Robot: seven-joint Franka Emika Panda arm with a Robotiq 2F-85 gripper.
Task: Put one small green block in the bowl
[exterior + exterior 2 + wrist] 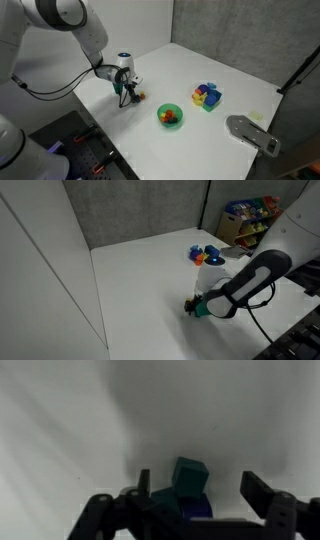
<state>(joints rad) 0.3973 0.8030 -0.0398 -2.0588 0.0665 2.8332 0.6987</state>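
In the wrist view, a small green block (189,474) sits on top of or just behind a second green cube (163,500) and a dark blue cube (197,508) on the white table. My gripper (200,495) is open, with one finger on each side of this cluster; there is a gap to the right finger. In both exterior views the gripper (126,92) (198,306) is low over the table at these cubes. The bright green bowl (163,110) stands to the right of the gripper and holds a small red-orange thing. The arm hides the bowl in an exterior view.
A multicoloured block pile (207,96) (204,253) lies beyond the bowl. A tiny orange cube (139,97) sits beside the gripper. A grey flat object (250,133) lies near the table's edge. A shelf with colourful items (250,215) stands behind the table.
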